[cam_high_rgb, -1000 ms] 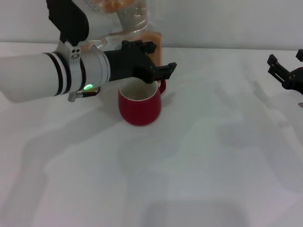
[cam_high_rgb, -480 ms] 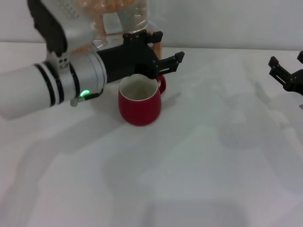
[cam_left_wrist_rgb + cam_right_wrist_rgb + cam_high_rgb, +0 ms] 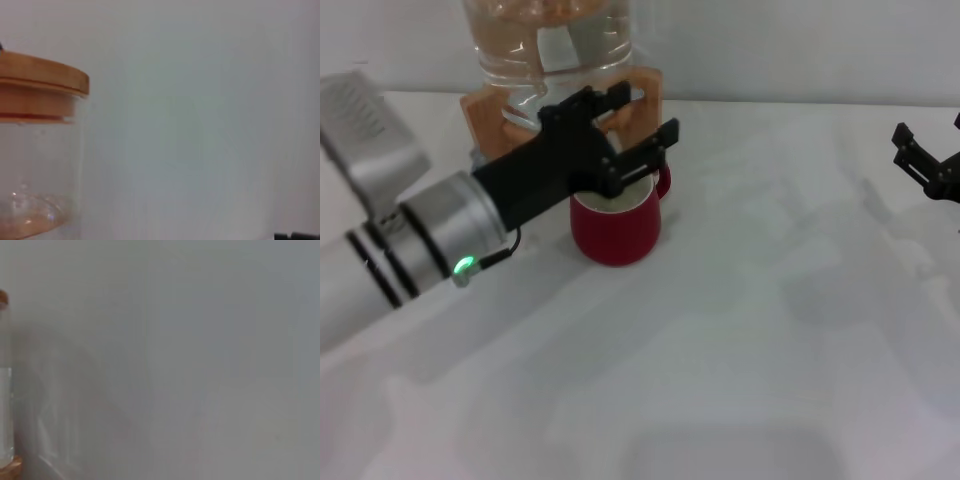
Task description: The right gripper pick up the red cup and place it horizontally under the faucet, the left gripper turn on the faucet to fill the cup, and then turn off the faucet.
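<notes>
**Red cup under dispenser, left gripper above its rim**

Head view
- Red cup (image 3: 616, 228) — upright on the white table (image 3: 740, 330), left of centre in the upper half of the frame, loop handle turned to the right, off-white inside partly showing.
- Glass jar (image 3: 548, 45) in a wooden stand (image 3: 645, 95) — top left of centre, directly behind the cup; clear liquid inside. The faucet itself is hidden behind the arm.
- Left gripper (image 3: 638, 130) — black claw on a silver-and-white arm that enters from the lower left, green wrist light lit. It sits over the cup's rim and in front of the stand; jaws spread, one finger near the stand, the other above the cup's handle, nothing gripped.
- Right gripper (image 3: 928, 160) — at the right edge of the frame, well apart from the cup, only partly in frame; its prongs stand apart and hold nothing.

Left wrist view
- Glass jar (image 3: 35, 165) with a wooden lid (image 3: 42, 82) at the left side of the frame, a red band under the lid, liquid at the lower left; plain pale wall (image 3: 200, 115) fills the rest. The tip of one of the arm's own fingers just shows at the lower right corner.

Right wrist view
- Pale wall (image 3: 190, 350) across nearly the whole frame; a sliver of the glass jar (image 3: 4, 410) and its wood at the far left edge.
</notes>
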Tool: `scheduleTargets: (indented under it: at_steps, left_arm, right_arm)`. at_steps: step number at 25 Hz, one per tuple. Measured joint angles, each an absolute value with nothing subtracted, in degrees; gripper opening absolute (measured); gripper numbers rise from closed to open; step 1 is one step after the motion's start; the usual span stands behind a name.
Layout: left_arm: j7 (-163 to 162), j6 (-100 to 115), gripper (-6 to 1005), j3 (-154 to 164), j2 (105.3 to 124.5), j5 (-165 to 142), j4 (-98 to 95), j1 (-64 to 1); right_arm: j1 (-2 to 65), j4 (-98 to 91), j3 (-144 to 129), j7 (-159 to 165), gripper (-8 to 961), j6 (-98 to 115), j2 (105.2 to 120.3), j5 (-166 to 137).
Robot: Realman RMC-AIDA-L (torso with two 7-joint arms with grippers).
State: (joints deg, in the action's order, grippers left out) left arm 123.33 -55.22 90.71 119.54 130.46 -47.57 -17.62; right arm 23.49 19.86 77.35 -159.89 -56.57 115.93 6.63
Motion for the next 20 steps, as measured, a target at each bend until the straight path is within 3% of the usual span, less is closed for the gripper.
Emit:
scheduleTargets:
  at_steps: [8,20]
  left_arm:
    - [141.61,-70.16,757,92.72,120.04,150.67,-27.44,-19.02]
    - [147.51,-73.68,757,101.07,120.29,166.94,-19.38,-17.30]
  right_arm:
    - [22.20,18.07,75.10,-164.33,858,-62.59,116.15,6.73]
    - [17.70,20.06,58.47,-163.79,857,-66.34,116.19,18.55]
